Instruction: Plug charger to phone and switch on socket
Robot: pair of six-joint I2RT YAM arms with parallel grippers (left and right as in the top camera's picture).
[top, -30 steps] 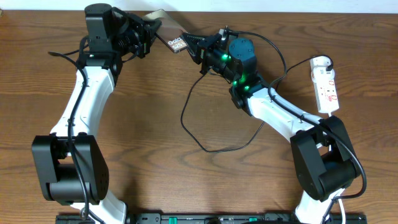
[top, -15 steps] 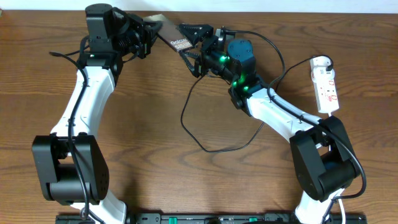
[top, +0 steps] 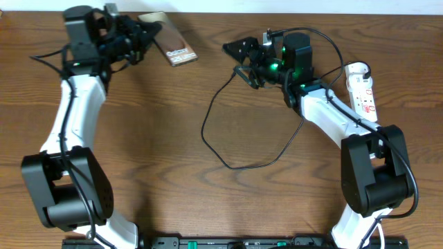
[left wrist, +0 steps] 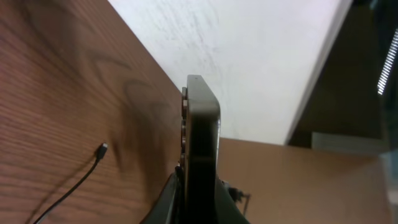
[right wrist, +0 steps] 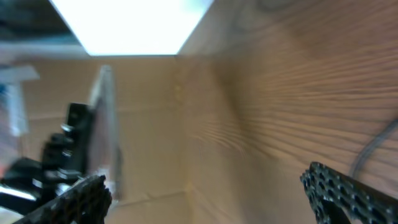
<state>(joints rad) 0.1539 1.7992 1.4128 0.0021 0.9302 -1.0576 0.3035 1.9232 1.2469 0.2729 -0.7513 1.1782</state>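
My left gripper (top: pixel 147 33) is shut on one end of the phone (top: pixel 173 47), a dark glossy slab with a white label strip at its free end. The left wrist view shows the phone (left wrist: pixel 202 140) edge-on between the left gripper's (left wrist: pixel 199 190) jaws. The charger (top: pixel 203 131) lies in a loose loop on the table. Its plug tip (left wrist: pixel 102 147) rests on the wood, apart from the phone. My right gripper (top: pixel 238 60) stands open and empty to the right of the phone. In the blurred right wrist view, nothing sits inside my right gripper (right wrist: pixel 205 196). The socket (top: pixel 363 93) lies at the far right.
The table's back edge and a pale wall (left wrist: pixel 249 56) run just behind the phone. A thick black robot cable (top: pixel 325 41) arcs over the right arm toward the socket. A black rail (top: pixel 221 243) lines the front edge.
The right gripper opened, let go of the phone and pulled back to the right. The left arm swung left, carrying the phone away from the right gripper.
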